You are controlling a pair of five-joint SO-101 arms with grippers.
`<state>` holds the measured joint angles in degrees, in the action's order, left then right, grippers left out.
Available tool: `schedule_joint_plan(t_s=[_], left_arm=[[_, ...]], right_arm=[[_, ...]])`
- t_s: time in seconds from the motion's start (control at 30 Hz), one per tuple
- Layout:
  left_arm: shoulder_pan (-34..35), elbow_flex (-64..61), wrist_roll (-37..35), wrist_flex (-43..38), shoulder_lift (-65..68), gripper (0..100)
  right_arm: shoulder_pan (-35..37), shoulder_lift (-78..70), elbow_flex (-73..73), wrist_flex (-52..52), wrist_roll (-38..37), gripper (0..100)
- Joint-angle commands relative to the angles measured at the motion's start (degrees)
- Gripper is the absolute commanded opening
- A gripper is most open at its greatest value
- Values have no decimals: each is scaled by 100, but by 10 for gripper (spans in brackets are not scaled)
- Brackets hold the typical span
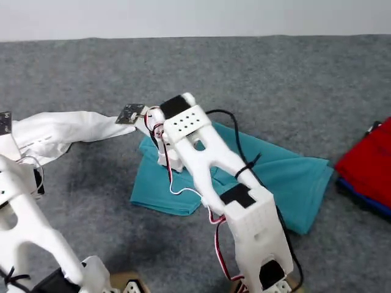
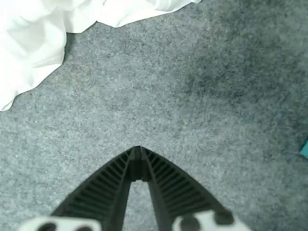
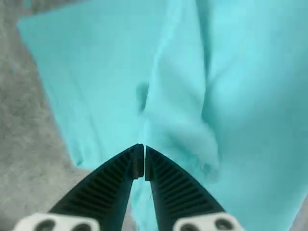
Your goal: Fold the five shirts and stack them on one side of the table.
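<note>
Teal shirt lies creased beneath right tool, ribbed jaws closed; whether pinching cloth, unclear.

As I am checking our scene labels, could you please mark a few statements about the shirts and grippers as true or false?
1. The right gripper is over the teal shirt. True.
2. The left gripper is shut on the white shirt. False: it is shut on nothing, over the bare grey table, and the white shirt lies apart from it.
3. A red shirt lies on a blue shirt at the high view's right edge. True.
4. The white shirt lies folded on top of the red shirt. False: it lies unfolded, on the far side of the teal shirt from the red one.
</note>
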<state>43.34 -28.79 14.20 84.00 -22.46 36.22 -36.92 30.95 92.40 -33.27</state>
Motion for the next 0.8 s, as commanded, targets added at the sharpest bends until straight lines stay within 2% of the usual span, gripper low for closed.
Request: schedule_joint_plan(t_s=[0.0,0.23,0.33,0.5,0.77], left_arm=[[-9,13,44,18,-202,2],[-9,13,44,18,-202,2],[-9,13,44,18,-202,2],[-18,13,44,18,-202,2],[-185,4,44,18,-202,2]], right_arm=[[-207,-154,299,-760,-18,12],[-1068,-514,299,-2501,-44,11],[-1288,-497,334,-2747,-44,11],[-1209,-40,545,-1912,-44,11],[-488,374,545,-171,-18,10]])
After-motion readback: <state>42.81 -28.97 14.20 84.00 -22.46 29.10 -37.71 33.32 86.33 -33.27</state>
